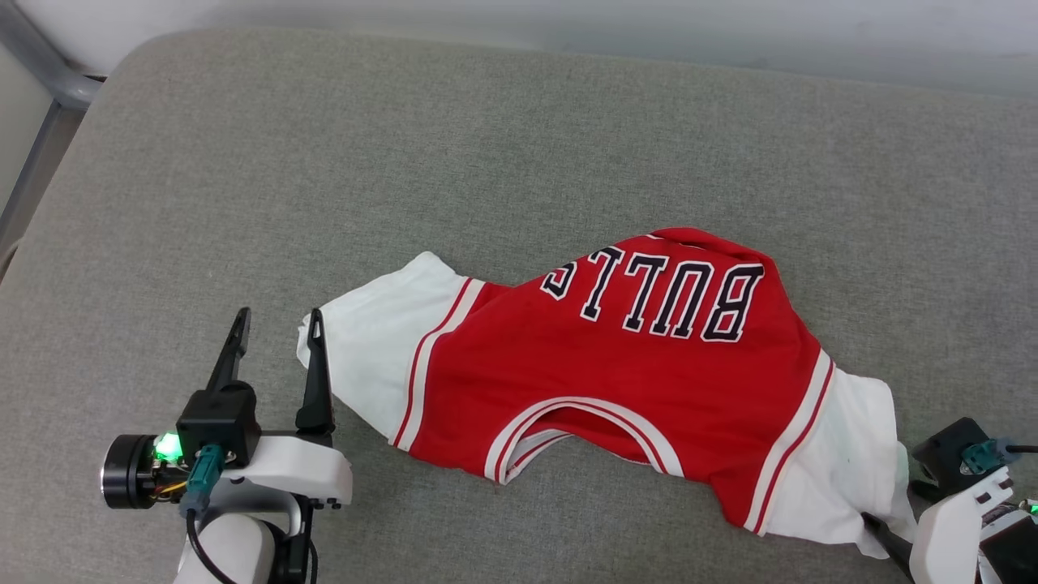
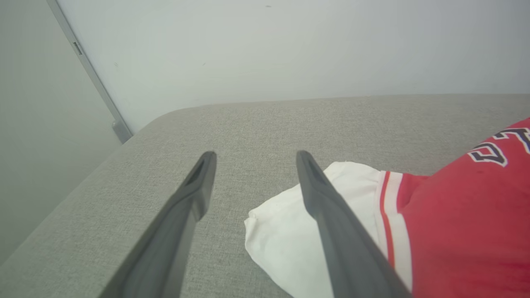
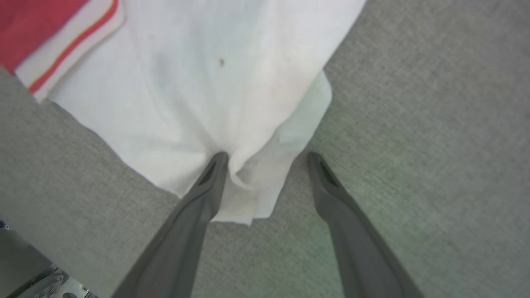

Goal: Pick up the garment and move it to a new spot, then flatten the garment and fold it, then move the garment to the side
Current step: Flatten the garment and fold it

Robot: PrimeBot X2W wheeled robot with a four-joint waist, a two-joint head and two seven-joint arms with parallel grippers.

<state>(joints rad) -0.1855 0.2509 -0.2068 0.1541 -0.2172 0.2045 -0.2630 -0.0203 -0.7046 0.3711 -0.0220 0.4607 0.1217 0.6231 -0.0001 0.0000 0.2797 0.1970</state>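
Grippers sit nearest, by the bench's front edge. The left gripper, fingers spread wide, stands at the tip of one white sleeve, raised clear of the cloth. The right gripper, likewise spread, straddles the other sleeve's corner without pinching it. Beyond them the garment lies rumpled right of the bench's middle, with its lettering on the farthest part.

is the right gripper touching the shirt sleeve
Touching. The right wrist view shows the white sleeve puckered against the tip of one finger of the open right gripper, with cloth lying between the fingers.
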